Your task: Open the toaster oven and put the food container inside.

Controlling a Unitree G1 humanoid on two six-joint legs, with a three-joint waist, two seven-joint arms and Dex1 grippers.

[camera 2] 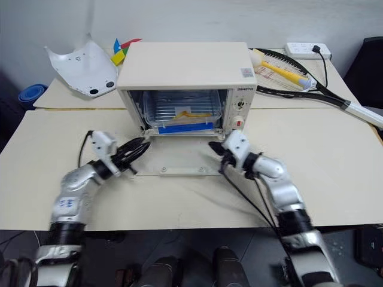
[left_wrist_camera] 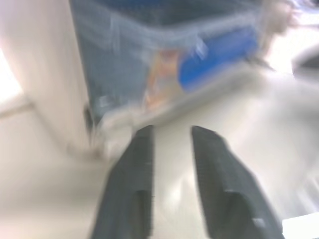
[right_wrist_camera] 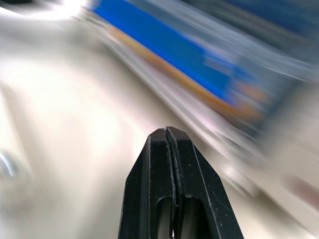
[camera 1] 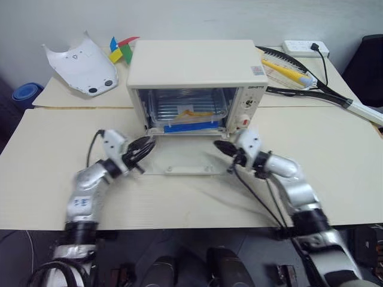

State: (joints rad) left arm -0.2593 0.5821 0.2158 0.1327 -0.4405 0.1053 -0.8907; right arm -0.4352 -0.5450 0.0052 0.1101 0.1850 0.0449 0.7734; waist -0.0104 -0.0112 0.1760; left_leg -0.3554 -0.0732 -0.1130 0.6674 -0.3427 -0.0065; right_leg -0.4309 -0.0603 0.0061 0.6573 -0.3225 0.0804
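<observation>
Clear glossy plastic food container [camera 1: 187, 113] sits inside the smooth cream toaster oven [camera 1: 197, 66].

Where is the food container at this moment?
In the head views the food container sits inside the toaster oven on its rack, behind the dropped-open door, with both grippers on either side of the door.

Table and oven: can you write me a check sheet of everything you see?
Surface: cream table, two boards pushed together.
Job's things: toaster oven, door dropped flat; food container on the rack inside.
Clutter: white curved shell, coloured paper pinwheel, rackets.
Hands: left hand open, holding nothing; right hand shut, holding nothing; both by the door's sides.
Cables: power strip with black plug; black wires along both arms.
Surroundings: white wall, blue object at the table's left.
</observation>
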